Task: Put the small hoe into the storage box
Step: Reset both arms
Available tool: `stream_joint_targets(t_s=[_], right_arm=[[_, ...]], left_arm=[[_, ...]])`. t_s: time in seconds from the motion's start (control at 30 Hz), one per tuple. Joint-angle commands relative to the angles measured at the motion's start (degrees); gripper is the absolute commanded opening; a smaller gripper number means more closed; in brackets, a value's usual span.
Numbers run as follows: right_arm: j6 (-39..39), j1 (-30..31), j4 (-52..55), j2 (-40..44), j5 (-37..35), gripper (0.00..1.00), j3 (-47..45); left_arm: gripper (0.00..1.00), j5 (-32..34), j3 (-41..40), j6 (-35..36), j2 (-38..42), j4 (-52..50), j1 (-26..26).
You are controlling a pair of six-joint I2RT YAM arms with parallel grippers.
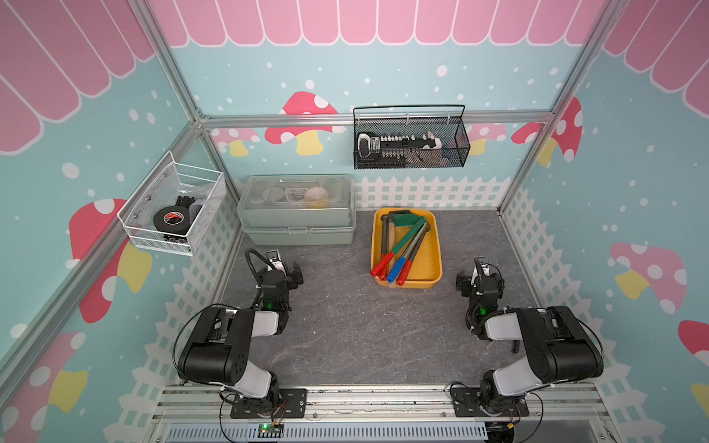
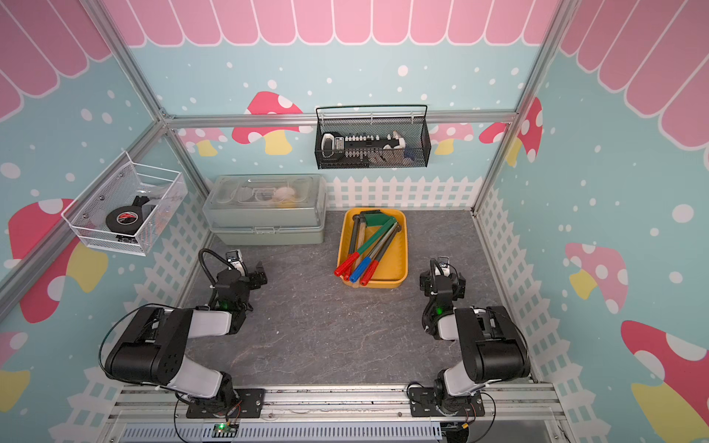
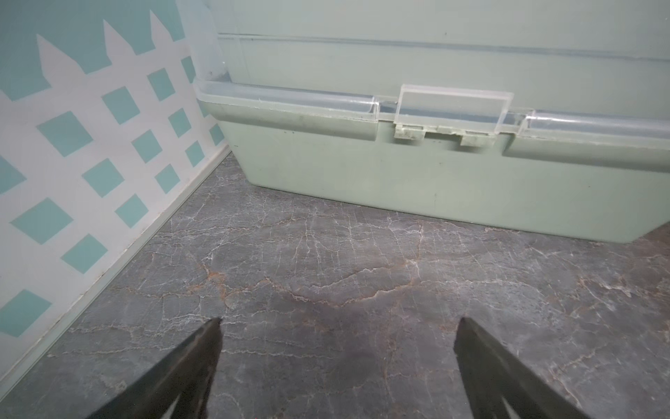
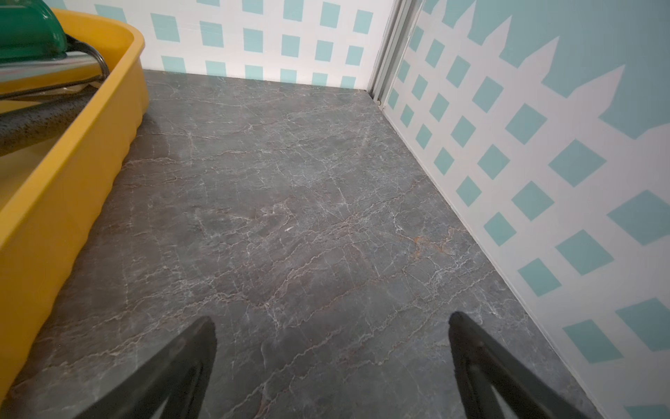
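Task status: judged complete or very nearly so

- Storage box [image 1: 437, 245] sits ahead of the right gripper [image 4: 331, 317] and toward its inner side. It is near the gripper but not touching it
- A bundle of long-handled tools [image 1: 397, 249] lies inside the box: red and blue grips at the end nearer the grippers, a green blade at the far end
- I take the green-bladed one to be the small hoe [image 1: 403, 221]. It rests within the rim
- No tool lies loose on the table [image 1: 345, 326] between the arms

Grippers:
- Right gripper: jaws spread wide, nothing between them, only bare table ahead
- Left gripper [image 3: 340, 321]: the same, wide apart and empty. It faces the grey-green case [image 3: 398, 181] just ahead, well apart from the box

Left to do: nothing evident beyond parking the arms

Hard to make out:
- The tools overlap, so which head belongs to which handle is uncertain
- The right wrist view cuts off most of the box
- One grip end seems to reach the near rim; I cannot tell whether it overhangs
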State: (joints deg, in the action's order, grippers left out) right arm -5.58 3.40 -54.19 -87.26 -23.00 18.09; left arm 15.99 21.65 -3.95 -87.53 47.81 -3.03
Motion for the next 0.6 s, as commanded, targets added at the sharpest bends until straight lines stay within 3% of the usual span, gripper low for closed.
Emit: stream_joint_targets(t_s=[0.0, 0.07, 0.57], right_arm=[[0.60, -0.23, 0.72, 0.71, 0.59, 0.99, 1.33], [1.33, -0.28, -3.15, -0.41, 0.60, 0.99, 0.57], [1.01, -0.23, -1.69, 0.25, 0.50, 0.99, 0.66]], left_arm=[[0.99, 1.58, 0.58, -0.36, -0.19, 2.84, -0.05], [0.99, 1.52, 0.59, -0.36, -0.19, 2.81, -0.02], [0.99, 1.74, 0.74, -0.08, -0.27, 2.57, -0.23]])
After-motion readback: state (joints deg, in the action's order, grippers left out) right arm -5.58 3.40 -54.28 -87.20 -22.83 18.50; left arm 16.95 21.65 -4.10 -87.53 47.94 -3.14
